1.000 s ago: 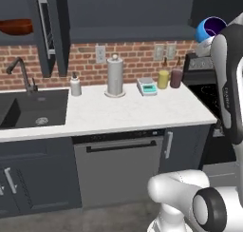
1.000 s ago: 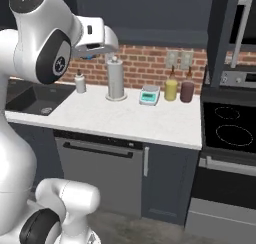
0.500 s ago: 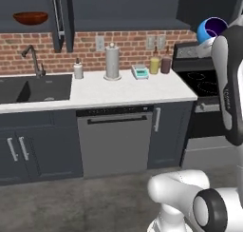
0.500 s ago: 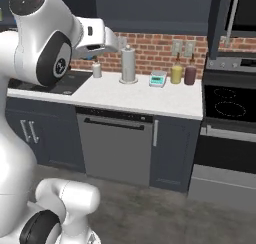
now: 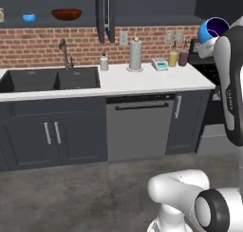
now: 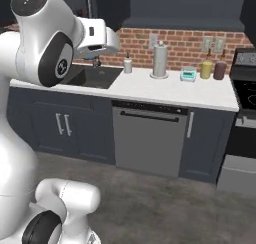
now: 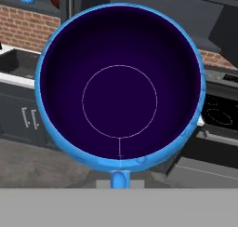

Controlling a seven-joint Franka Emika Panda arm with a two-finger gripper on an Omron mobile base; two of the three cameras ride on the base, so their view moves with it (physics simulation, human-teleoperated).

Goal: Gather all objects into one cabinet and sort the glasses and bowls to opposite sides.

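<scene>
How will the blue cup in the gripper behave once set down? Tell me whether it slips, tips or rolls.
The blue cup looks rigid and glossy, so it could slip in the gripper, which is shut on it. Its mouth is wide and its body squat, so it probably stands steadily. On its side the rounded wall might roll, though the small handle should stop it.
</scene>
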